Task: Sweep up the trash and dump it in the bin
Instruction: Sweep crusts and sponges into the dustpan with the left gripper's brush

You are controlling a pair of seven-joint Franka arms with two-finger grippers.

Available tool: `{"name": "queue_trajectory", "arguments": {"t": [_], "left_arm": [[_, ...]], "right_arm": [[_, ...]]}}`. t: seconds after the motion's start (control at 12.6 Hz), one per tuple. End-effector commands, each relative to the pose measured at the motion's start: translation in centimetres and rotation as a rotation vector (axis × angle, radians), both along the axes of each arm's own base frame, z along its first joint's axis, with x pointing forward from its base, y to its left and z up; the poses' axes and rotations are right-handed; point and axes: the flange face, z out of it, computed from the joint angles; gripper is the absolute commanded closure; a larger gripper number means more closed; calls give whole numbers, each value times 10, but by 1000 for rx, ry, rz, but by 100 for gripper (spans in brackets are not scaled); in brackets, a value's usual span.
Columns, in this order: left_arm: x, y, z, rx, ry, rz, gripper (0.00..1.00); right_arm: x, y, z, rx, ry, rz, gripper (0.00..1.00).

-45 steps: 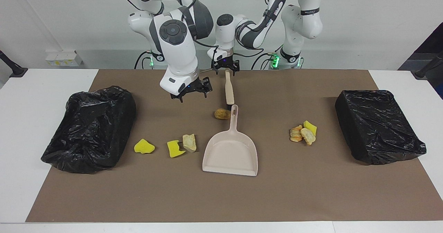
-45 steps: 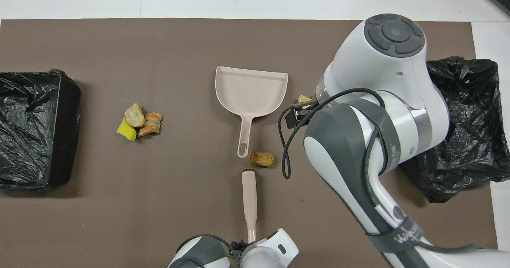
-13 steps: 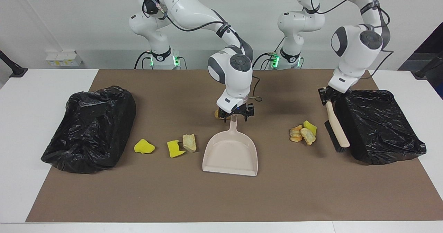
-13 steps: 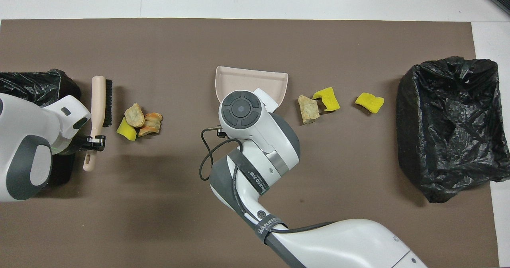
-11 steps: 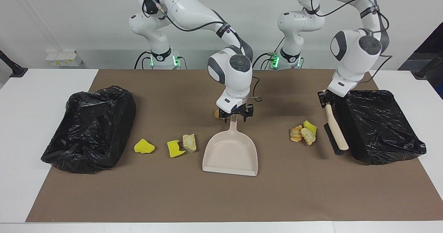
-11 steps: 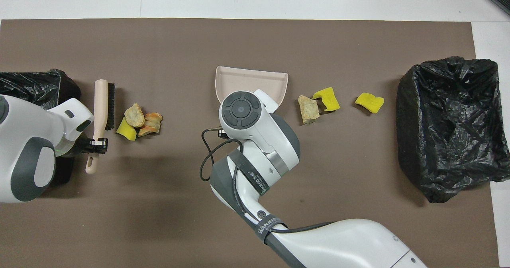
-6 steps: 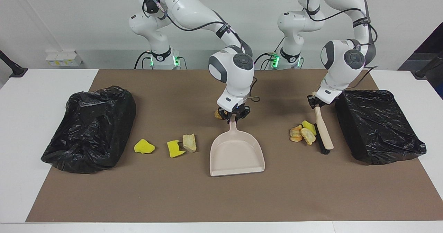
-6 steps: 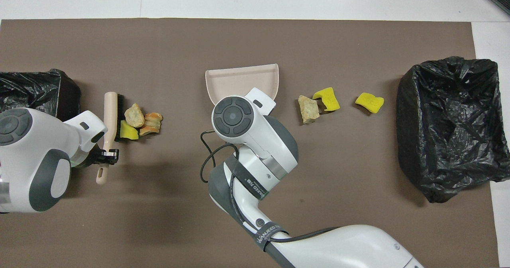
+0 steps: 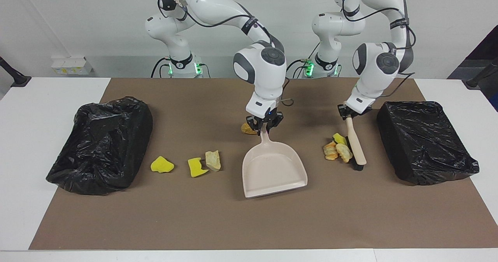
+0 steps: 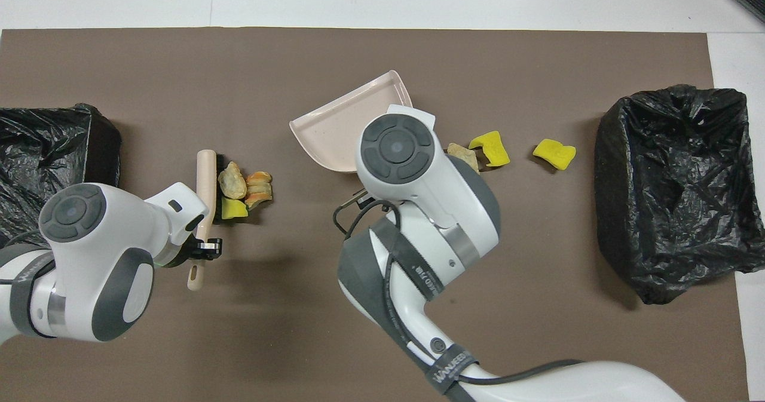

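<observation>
Table (image 9: 23, 145): you have a white top with a brown mat (image 9: 249, 223) spread over most of it.
Bags: one black bag (image 9: 102, 143) lies at the right arm's end, another black bag (image 9: 424, 141) at the left arm's end.
Dustpan (image 9: 272, 166): it rests mid-mat, its mouth turned toward the far side of the table and its handle pointing back at the robots.
Brush (image 9: 356, 145): its bristles are down on the mat, touching the nearest heap.
Right pincer (image 9: 264, 125): you have it clenched on the tip of the dustpan handle.
Left pincer (image 9: 349, 114): you have it clenched on the brush handle.
Trash by the brush (image 9: 336, 149): one yellow scrap and two crusty chunks, pressed against the bristles.
Trash toward the right arm's end: a yellow lump (image 9: 162, 164), then a yellow scrap (image 9: 196, 167) touching a tan chunk (image 9: 213, 160).
Last chunk (image 9: 246, 128): it lies just beside the right pincer.
</observation>
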Motion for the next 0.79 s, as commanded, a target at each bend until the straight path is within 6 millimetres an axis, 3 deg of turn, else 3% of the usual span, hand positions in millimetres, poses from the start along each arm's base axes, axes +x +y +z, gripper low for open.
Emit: {"name": "queue_trajectory", "arguments": {"t": [0.0,0.16,0.32,0.48,0.71], "left_arm": [[-14,-14,4,-36,-14,7,100],[-7,-16,7,-41,-20,27,100],[12,-4,30,-54,-63,54,100],[29,40,44,-58,-101,132,100],[18,52,28,-52,-76,133,100]], "right_arm": [[0,-19,1,-1,64,260,100],[-1,-31,-3,-13,93,461,100],[-4,-37,-9,-26,103,673,100],[-8,-38,-16,-55,97,857,100],[-18,-17,-37,-138,124,971,100]]}}
